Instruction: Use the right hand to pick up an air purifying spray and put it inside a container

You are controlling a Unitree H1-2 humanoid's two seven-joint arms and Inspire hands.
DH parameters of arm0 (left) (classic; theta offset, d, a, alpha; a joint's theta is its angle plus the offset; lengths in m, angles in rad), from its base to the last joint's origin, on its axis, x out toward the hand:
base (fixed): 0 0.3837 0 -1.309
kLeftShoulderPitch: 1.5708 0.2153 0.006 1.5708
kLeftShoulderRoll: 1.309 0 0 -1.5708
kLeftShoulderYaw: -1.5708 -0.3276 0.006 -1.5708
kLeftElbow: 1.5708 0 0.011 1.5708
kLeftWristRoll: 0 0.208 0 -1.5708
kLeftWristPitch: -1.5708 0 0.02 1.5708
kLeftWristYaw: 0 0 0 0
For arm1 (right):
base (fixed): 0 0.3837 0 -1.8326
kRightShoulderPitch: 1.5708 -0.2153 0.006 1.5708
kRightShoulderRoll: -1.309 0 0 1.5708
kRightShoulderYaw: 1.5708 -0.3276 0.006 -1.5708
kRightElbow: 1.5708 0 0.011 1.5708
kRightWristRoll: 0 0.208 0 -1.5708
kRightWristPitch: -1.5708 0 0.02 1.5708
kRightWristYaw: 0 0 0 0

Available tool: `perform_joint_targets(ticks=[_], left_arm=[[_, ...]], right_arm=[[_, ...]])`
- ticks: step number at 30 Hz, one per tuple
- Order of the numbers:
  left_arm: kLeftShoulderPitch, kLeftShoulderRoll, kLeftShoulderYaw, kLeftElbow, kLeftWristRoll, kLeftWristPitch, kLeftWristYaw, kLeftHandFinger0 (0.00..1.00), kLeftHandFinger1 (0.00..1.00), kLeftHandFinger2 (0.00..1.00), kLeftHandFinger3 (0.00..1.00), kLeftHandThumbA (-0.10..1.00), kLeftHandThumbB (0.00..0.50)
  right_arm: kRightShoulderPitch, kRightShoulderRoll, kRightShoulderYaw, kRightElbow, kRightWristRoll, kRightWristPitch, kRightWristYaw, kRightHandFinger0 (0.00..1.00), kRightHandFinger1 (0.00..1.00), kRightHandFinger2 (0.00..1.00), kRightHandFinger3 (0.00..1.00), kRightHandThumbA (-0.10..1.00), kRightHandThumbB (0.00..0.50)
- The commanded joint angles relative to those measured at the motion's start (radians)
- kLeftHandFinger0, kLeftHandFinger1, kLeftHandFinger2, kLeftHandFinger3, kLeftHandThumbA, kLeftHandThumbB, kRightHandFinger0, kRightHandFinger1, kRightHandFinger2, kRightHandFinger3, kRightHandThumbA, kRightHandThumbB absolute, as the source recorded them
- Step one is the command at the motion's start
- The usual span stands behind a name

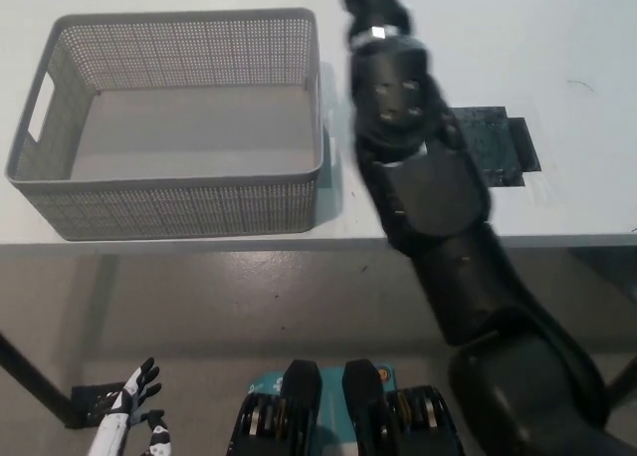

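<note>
The robot's black right arm [418, 177] reaches steeply up across the white table [557, 38], its upper end running out past the top edge of the head view. The right robot hand itself lies beyond that edge and cannot be seen, so whether it is wide, narrow or holding anything cannot be told. The air purifying spray is not visible anywhere in the view; its place cannot be told either.

To the left of the arm sits a grey perforated container [40, 167], a rectangular basket with a cut-out handle in its short wall, standing flat on the table with its near wall close to the table's front edge. Its floor shows bare through the open top. The arm passes just beside the container's right wall, close by its far right corner.

To the right of the arm, a dark square patch [498, 147] lies flat on the table, partly covered by the arm.

The white left robot hand [134, 406] rests low at the lower left, well below the table's edge, its fingers spread apart and holding nothing.
</note>
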Motion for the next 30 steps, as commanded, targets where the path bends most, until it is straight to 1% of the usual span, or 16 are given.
perform_joint_targets(ticks=[1, 6, 10, 13, 17, 19, 21, 22, 23, 24, 25, 26, 27, 28, 29, 30], left_arm=[[-0.003, 0.023, -0.008, -0.032, 0.023, -0.010, 0.006, 0.76, 0.91, 1.00, 1.00, -0.10, 0.500], [0.005, 0.016, -0.012, -0.048, 0.012, 0.005, 0.002, 0.76, 0.90, 1.00, 1.00, -0.10, 0.500], [-0.007, 0.021, -0.015, -0.043, -0.002, 0.013, -0.009, 0.77, 0.91, 1.00, 1.00, -0.10, 0.500], [-0.010, 0.026, -0.013, -0.048, 0.008, 0.017, -0.002, 0.77, 0.91, 1.00, 1.00, -0.10, 0.500], [-0.009, 0.020, -0.010, -0.057, 0.013, 0.031, 0.006, 0.76, 0.91, 1.00, 1.00, -0.10, 0.500], [-0.006, 0.019, -0.011, -0.066, 0.019, 0.041, 0.006, 0.76, 0.91, 1.00, 1.00, -0.10, 0.500], [-0.002, 0.018, -0.012, -0.079, 0.003, 0.049, -0.003, 0.75, 0.91, 1.00, 1.00, -0.10, 0.500], [-0.003, 0.019, -0.013, -0.076, 0.006, 0.040, -0.001, 0.75, 0.91, 1.00, 1.00, -0.10, 0.500], [-0.008, 0.019, -0.012, -0.080, 0.005, 0.048, -0.001, 0.75, 0.91, 1.00, 1.00, -0.10, 0.500], [-0.010, 0.019, -0.012, -0.074, 0.009, 0.045, 0.004, 0.75, 0.90, 1.00, 1.00, -0.10, 0.500], [-0.006, 0.021, -0.011, -0.071, 0.009, 0.040, 0.005, 0.76, 0.91, 1.00, 1.00, -0.10, 0.500], [-0.008, 0.024, -0.009, -0.069, 0.003, 0.040, 0.004, 0.76, 0.91, 1.00, 1.00, -0.10, 0.500], [-0.004, 0.020, -0.011, -0.069, 0.004, 0.035, 0.006, 0.77, 0.92, 1.00, 1.00, -0.10, 0.500], [-0.004, 0.021, -0.011, -0.068, 0.005, 0.034, 0.006, 0.79, 0.93, 1.00, 1.00, -0.10, 0.499], [-0.006, 0.022, -0.010, -0.065, 0.017, 0.030, 0.014, 0.79, 0.92, 1.00, 1.00, -0.10, 0.500], [-0.006, 0.023, -0.010, -0.062, 0.027, 0.021, 0.021, 0.79, 0.92, 1.00, 1.00, -0.10, 0.500]], right_arm=[[-0.059, 0.058, 0.045, 0.040, -0.025, 0.044, 0.032, 0.20, 0.24, 0.32, 0.34, -0.10, 0.428], [-0.032, 0.090, 0.070, 0.157, -0.031, 0.054, 0.035, 0.22, 0.25, 0.35, 0.37, -0.10, 0.409], [-0.021, 0.093, 0.090, 0.238, -0.047, 0.029, 0.032, 0.10, 0.20, 0.32, 0.41, -0.08, 0.406], [-0.011, 0.094, 0.094, 0.285, -0.045, -0.014, 0.029, 0.19, 0.25, 0.35, 0.42, -0.09, 0.411], [0.006, 0.088, 0.094, 0.295, -0.046, -0.039, 0.031, 0.22, 0.28, 0.38, 0.42, -0.07, 0.406], [0.017, 0.084, 0.093, 0.275, -0.045, -0.029, 0.036, 0.36, 0.38, 0.44, 0.46, -0.03, 0.418], [0.027, 0.070, 0.112, 0.245, -0.047, -0.011, 0.091, 0.75, 0.94, 1.00, 1.00, 0.43, 0.499], [0.030, 0.065, 0.116, 0.236, -0.039, -0.006, 0.122, 0.81, 1.00, 1.00, 1.00, 0.48, 0.500], [0.028, 0.054, 0.131, 0.225, -0.047, -0.004, 0.147, 1.00, 1.00, 1.00, 1.00, 0.63, 0.500], [0.032, 0.043, 0.145, 0.201, -0.048, 0.013, 0.179, 0.95, 1.00, 1.00, 1.00, 0.69, 0.500], [0.040, 0.036, 0.159, 0.166, -0.046, 0.031, 0.209, 0.70, 1.00, 1.00, 1.00, 0.77, 0.500], [0.038, 0.030, 0.167, 0.144, -0.046, 0.038, 0.223, 0.41, 0.69, 1.00, 1.00, 0.80, 0.500], [0.040, 0.023, 0.172, 0.104, -0.041, 0.064, 0.241, 0.19, 0.49, 1.00, 1.00, 0.82, 0.500], [0.040, 0.019, 0.172, 0.087, -0.031, 0.074, 0.255, 0.14, 0.53, 1.00, 1.00, 0.81, 0.500], [0.032, 0.011, 0.167, 0.053, -0.007, 0.089, 0.287, 0.40, 0.91, 1.00, 1.00, 0.79, 0.500], [0.028, 0.003, 0.163, 0.016, 0.008, 0.116, 0.306, 0.68, 1.00, 1.00, 1.00, 0.77, 0.500]])
